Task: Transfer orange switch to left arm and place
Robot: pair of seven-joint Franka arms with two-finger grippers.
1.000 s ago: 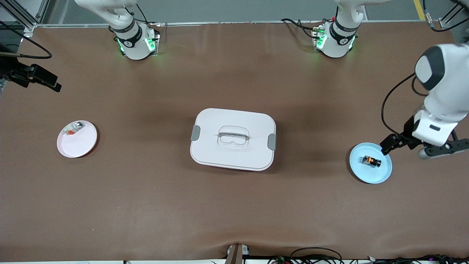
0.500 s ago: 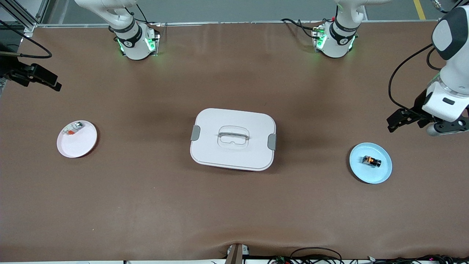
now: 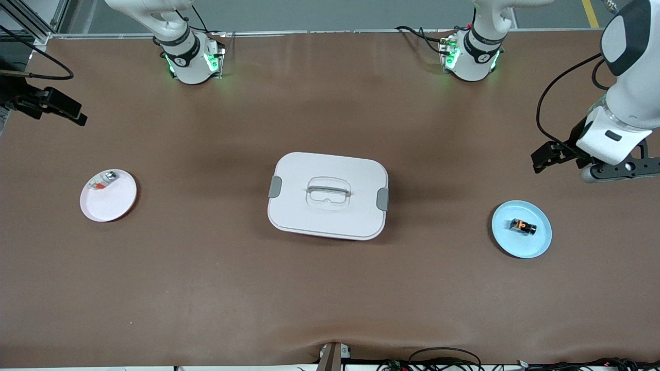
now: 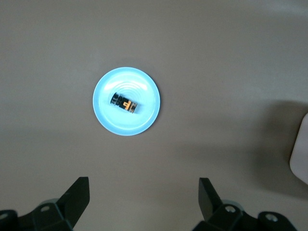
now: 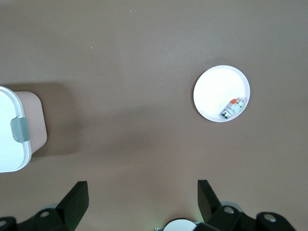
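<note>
The orange switch (image 3: 523, 226) lies on its side on a light blue plate (image 3: 536, 248) toward the left arm's end of the table. The left wrist view shows the switch (image 4: 125, 102) on the plate (image 4: 144, 122). My left gripper (image 4: 143, 186) hangs open and empty above bare table beside the plate, well apart from the switch. The left arm (image 3: 613, 135) reaches over that end. The white box (image 3: 301, 172) stands shut at mid-table. My right gripper (image 5: 142, 188) waits high, open and empty, over bare table between the box (image 5: 7, 110) and a white plate (image 5: 211, 89).
The white plate (image 3: 111, 206) sits toward the right arm's end and holds a small silver part with a red bit (image 3: 103, 181). The bases of two other arms stand along the table's edge farthest from the front camera. The box corner (image 4: 302, 154) shows in the left wrist view.
The left arm has risen and drawn back from the blue plate toward the robots' side. The switch has stayed on the plate. The right arm has not moved.
</note>
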